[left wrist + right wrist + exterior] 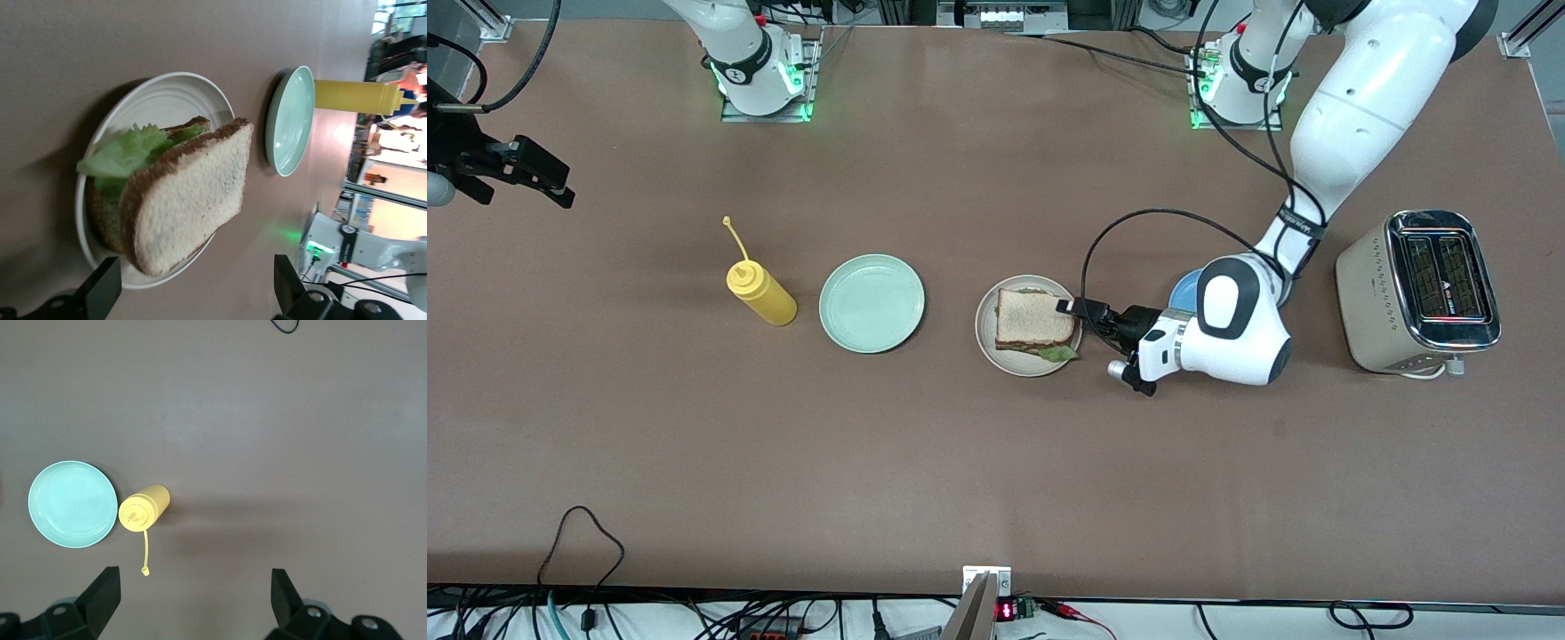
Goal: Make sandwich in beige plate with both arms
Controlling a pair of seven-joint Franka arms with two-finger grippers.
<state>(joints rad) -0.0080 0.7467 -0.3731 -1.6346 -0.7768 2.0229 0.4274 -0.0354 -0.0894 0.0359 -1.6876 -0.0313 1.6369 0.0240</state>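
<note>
The beige plate [989, 342] holds the sandwich: a top bread slice [1034, 317] lies over a green lettuce leaf [1059, 353] and a lower slice. My left gripper [1080, 324] is open, low beside the plate's rim toward the left arm's end, holding nothing. In the left wrist view the top slice [193, 193] rests tilted on the lettuce [125, 151] and the lower slice [100, 215], with the plate [167, 100] under them and the left gripper [197, 293] apart from the bread. My right gripper [547, 173] waits open and empty over the right arm's end of the table, also seen as the right gripper [193, 600].
A mint-green plate [871, 303] and a yellow squeeze bottle [761, 295] lie toward the right arm's end. A blue plate [1184, 289] is mostly hidden under the left arm. A toaster [1423, 291] stands at the left arm's end. The right wrist view shows the mint-green plate [72, 504] and bottle [144, 507].
</note>
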